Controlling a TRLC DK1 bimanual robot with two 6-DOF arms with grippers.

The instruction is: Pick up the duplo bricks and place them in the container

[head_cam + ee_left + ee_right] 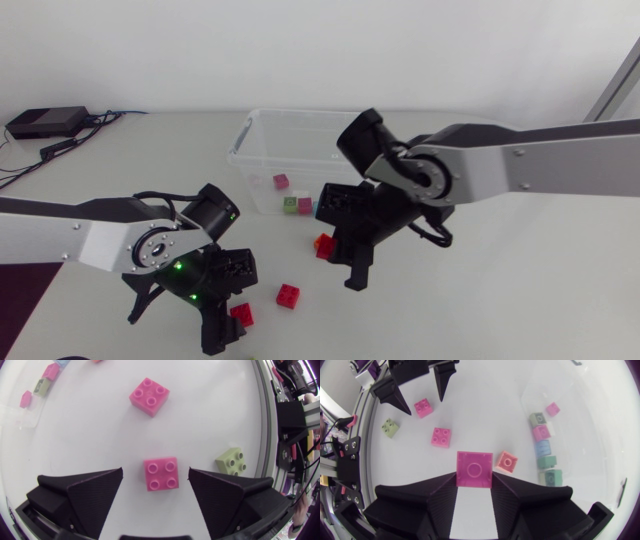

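White desk [520, 290]. L end effector [155, 472] wide open around pink duplo brick [161, 473], no contact; R end effector [474, 476] clamps magenta duplo brick [474, 468].

A magenta brick [474, 467] tight between fingers of the right end effector [474, 478]

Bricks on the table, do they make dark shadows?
No. Head view: the loose red brick has just a faint, soft shadow on the white table. Left wrist view: the nearest brick, between the fingers of the open left claw, barely shades the table.
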